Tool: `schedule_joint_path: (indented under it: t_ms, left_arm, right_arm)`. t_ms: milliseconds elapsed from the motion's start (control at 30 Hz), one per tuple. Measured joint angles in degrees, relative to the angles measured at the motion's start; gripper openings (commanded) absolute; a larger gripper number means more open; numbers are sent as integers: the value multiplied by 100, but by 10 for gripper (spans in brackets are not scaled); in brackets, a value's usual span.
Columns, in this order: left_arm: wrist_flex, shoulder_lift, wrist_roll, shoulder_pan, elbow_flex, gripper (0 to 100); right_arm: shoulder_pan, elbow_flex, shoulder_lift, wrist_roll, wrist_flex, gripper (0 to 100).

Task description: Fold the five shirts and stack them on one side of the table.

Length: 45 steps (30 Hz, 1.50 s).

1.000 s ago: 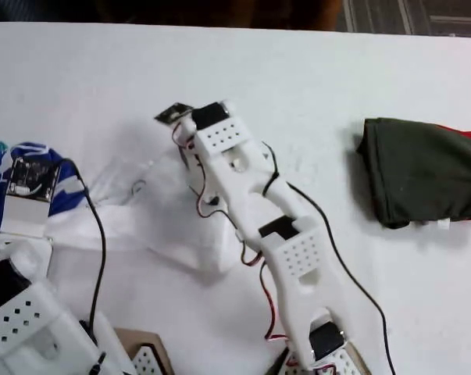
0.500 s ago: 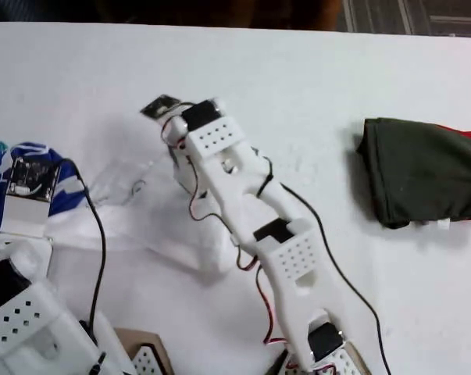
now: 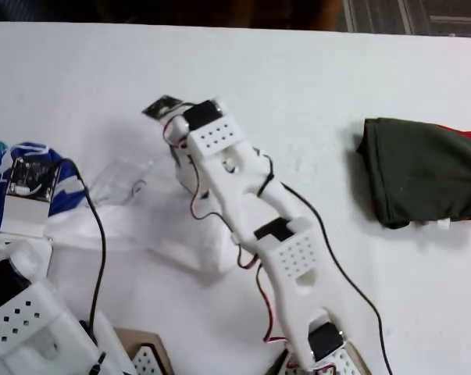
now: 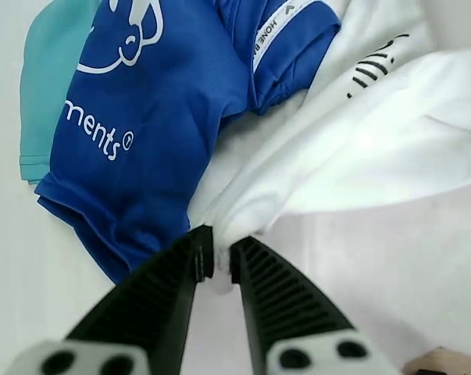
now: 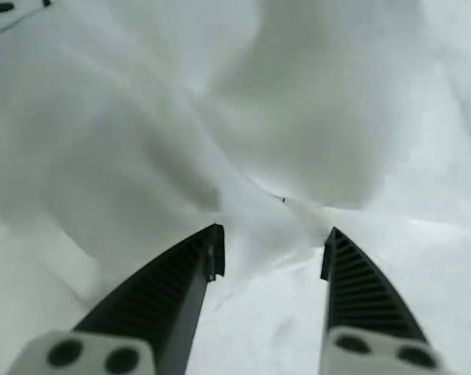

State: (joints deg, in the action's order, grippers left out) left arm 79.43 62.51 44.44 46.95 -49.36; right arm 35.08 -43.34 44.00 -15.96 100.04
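Pinching an edge of the rumpled white shirt, with the blue shirt touching it and the folded dark stack well apart from it, the left gripper should anchor the cloth while the right gripper, spread wide over its middle, bites one layer only.

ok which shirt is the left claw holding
The white cloth shirt: its edge is pinched in the left claw; the blue printed shirt lies loose beside.

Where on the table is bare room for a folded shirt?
Free: the far strip of table, and the gap between the right arm and the dark green shirt. Crowded: the left side, with white shirt, blue shirt and left gripper.
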Motion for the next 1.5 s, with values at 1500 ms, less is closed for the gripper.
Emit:
schedule_joint_path:
  t_ms: [1500]
  left_arm:
    - [0,0,0,35,0,25]
  right_arm:
    - [70,246,70,0,0,156]
